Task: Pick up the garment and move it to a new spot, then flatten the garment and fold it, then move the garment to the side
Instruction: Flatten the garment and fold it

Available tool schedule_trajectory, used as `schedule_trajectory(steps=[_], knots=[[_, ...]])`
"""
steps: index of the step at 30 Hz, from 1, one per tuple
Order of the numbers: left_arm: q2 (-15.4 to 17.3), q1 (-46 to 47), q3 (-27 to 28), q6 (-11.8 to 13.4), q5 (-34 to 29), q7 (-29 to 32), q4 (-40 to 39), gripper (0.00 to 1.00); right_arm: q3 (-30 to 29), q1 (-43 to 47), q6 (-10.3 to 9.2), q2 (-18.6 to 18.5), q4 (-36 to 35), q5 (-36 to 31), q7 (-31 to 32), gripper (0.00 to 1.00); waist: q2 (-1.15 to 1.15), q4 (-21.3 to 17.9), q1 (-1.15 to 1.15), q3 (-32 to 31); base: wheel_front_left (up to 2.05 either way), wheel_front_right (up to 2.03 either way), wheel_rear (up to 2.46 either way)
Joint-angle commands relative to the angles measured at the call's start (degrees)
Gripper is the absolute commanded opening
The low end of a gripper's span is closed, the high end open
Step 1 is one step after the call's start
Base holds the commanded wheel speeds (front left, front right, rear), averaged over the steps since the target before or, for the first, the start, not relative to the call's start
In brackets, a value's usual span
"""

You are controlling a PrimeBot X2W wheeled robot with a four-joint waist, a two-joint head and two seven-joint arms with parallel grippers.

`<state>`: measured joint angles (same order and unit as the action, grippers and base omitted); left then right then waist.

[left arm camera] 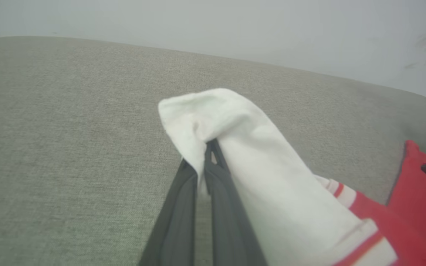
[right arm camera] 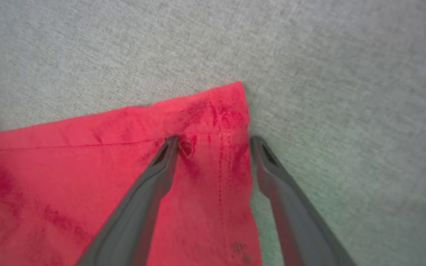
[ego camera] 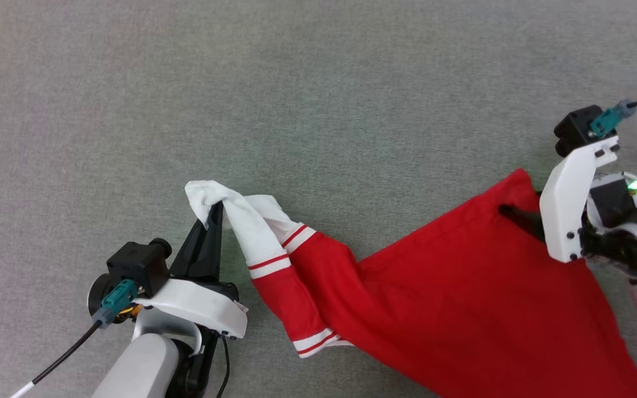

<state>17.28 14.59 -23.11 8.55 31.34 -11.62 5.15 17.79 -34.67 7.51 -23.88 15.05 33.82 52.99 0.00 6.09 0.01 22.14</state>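
Observation:
The red jersey garment (ego camera: 462, 298) lies stretched across the grey cloth surface, its red body running to the lower right and its white sleeve (ego camera: 230, 213) pulled to the left. My left gripper (ego camera: 218, 213) is shut on that white sleeve (left arm camera: 242, 155), which drapes over the fingertips. My right gripper (right arm camera: 215, 142) stands open over the garment's red hem corner (right arm camera: 220, 111); one finger rests on the red cloth, the other sits just off its edge on the grey surface. In the head view the right gripper (ego camera: 509, 213) points left over that corner. Lettering and number are hidden.
Grey woven fabric (ego camera: 318, 83) covers the whole work surface, with wide free room at the top and left. A pale wall (left arm camera: 272, 22) rises behind the surface's far edge in the left wrist view.

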Motion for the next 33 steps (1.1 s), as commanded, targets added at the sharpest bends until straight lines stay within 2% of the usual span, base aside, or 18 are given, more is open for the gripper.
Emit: schedule_trajectory(steps=[1, 4, 5, 6, 7, 8, 14, 19, 22, 27, 33], knots=[[-0.33, 0.87, 0.00, -0.27, -0.29, -0.38, 0.34, 0.00, 1.22, -0.35, -0.04, -0.01, 2.17, 1.02, 1.33, 1.00, 0.00, 0.89, -0.01, 0.83, 0.00, 0.00, 0.00], [-0.66, 1.12, -0.15, -0.47, -0.07, -0.80, 1.07, 0.00, 4.44, -0.57, -0.05, -0.06, 5.86, 1.69, 3.94, 1.00, 0.00, 1.15, -0.01, 1.06, 0.00, 0.00, 0.00], [-0.71, 1.11, -0.19, -0.50, -0.04, -0.87, 1.29, 0.00, 5.43, -0.69, -0.05, -0.01, 6.81, 2.12, 4.76, 0.87, 0.00, 1.23, -0.01, 1.04, 0.00, 0.00, 0.00], [-0.78, 1.13, -0.23, -0.58, 0.00, -0.99, 1.55, 0.00, 6.50, -1.01, -0.05, -0.25, 7.25, 2.23, 5.00, 0.40, 0.00, 1.32, -0.01, 0.99, 0.00, 0.00, 0.00], [-0.84, 1.15, -0.28, -0.65, 0.04, -1.08, 1.75, 0.00, 7.26, -1.32, -0.05, -0.42, 7.64, 2.69, 5.27, 0.08, 0.00, 1.40, -0.01, 0.91, 0.00, 0.00, 0.00], [-0.86, 1.18, -0.33, -0.72, 0.08, -1.17, 1.99, 0.00, 7.92, -1.68, -0.04, -0.44, 7.83, 3.27, 5.25, 0.00, 0.00, 1.45, -0.01, 0.78, 0.00, 0.00, 0.00], [-0.40, 0.77, 0.04, -0.86, 0.66, -1.34, 3.09, 0.00, 9.34, -5.15, -0.03, -1.50, 7.43, 4.54, -0.79, 0.00, 0.00, 1.01, -0.01, -2.00, 0.00, 0.00, 0.00], [1.92, 0.59, 0.40, -0.83, 0.11, -0.17, 2.83, 0.00, 8.58, -6.67, -0.05, -1.85, 8.10, 3.06, -9.08, 0.00, 0.00, -1.01, -0.01, -6.99, 0.00, 0.00, 0.00], [3.25, 1.57, 1.18, -1.01, 0.72, 0.86, 2.31, 0.00, 7.84, -6.44, -0.04, -0.97, 9.63, 1.21, -13.51, 0.00, 0.00, -2.69, -0.01, -10.54, 0.00, 0.00, 0.00], [5.40, 5.35, 1.32, -3.09, 1.58, 4.05, 1.40, 0.00, 5.94, -6.76, -0.05, 0.62, 12.53, -0.09, -17.88, 0.00, 0.00, -5.37, -0.01, -15.39, 0.00, 0.00, 0.00], [5.55, 11.95, 2.73, -3.71, 2.87, 6.59, 4.54, 0.00, 3.22, -8.48, -0.05, 2.24, 16.23, -2.59, -23.01, 0.00, 0.00, -7.39, -0.01, -18.35, 0.00, 0.00, 0.00]])
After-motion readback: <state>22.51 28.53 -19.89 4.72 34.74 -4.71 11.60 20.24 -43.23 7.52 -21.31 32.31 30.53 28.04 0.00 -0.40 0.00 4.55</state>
